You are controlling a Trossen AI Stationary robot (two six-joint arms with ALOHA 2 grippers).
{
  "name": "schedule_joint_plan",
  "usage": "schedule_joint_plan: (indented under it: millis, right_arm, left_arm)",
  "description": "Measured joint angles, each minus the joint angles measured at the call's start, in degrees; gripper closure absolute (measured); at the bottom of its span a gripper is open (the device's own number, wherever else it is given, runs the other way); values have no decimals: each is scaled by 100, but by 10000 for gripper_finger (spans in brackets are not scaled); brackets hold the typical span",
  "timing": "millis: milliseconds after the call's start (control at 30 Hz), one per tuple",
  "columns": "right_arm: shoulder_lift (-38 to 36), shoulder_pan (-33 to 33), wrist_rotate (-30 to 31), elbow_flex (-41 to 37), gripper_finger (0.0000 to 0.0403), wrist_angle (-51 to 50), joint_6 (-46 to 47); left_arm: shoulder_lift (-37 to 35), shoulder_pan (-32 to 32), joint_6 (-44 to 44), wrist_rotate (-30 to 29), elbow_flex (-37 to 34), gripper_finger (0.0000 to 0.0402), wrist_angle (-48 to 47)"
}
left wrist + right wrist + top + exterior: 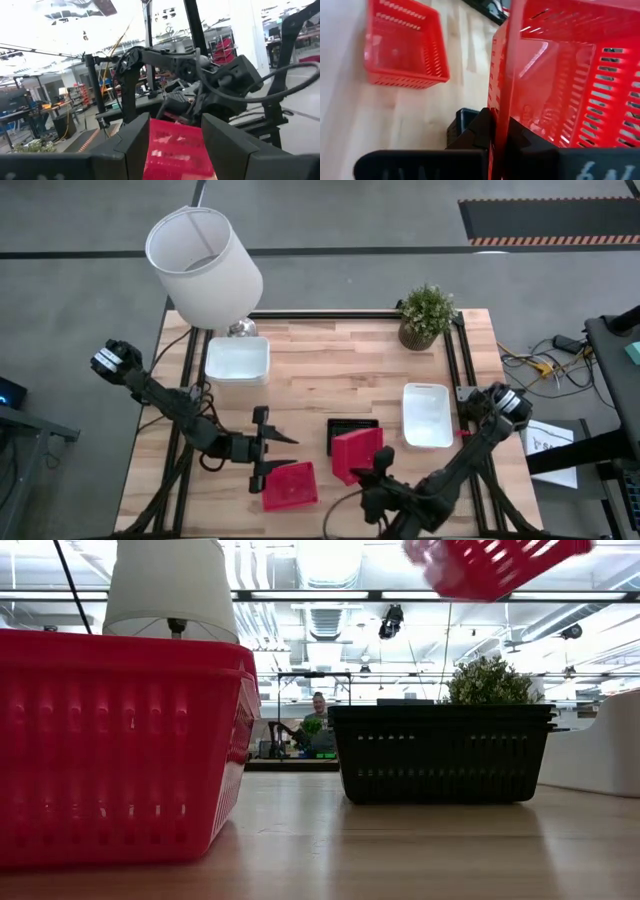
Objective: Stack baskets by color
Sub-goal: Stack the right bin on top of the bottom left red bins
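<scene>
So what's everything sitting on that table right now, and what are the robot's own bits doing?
Red baskets: two. One rests on the table's near edge by the left arm; one is held up in the air, tilted, over the black basket.
Black basket: at least one, mid-table, partly under the lifted red one; whether it is a stack cannot be told.
White baskets: two spots, one at back left by the lamp, one at right; stacked or single cannot be told.
Lamp: one, white shade, back-left corner.
Plant: one, green, potted, back right.
Table: one, light wood.
Person: one, far off in the room.
Left gripper: jaws open, empty, beside the resting red basket.
Right gripper: jaws shut on the lifted red basket's wall.
</scene>
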Motion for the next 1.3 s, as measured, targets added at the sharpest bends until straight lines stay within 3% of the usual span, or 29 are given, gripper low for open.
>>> schedule_joint_plan:
  millis: [367, 633, 800, 1300]
  right_arm:
    - [-9, -998, -918, 58, 394, 270, -962]
    - [-13, -1875, -1914, 256, 394, 737, -2500]
    - [-20, -2385, -2348, 399, 394, 827, -2920]
    - [147, -3481, -4149, 401, 394, 1958, -3749]
  left_arm:
    - [-58, -41, -31, -78, -22, 237, -550]
    - [-739, -433, -58, -1421, -41, 237, -1628]
    - [-1190, -822, -182, -2084, -80, 237, -2265]
    - [-1222, -848, -373, -2121, -248, 237, -2558]
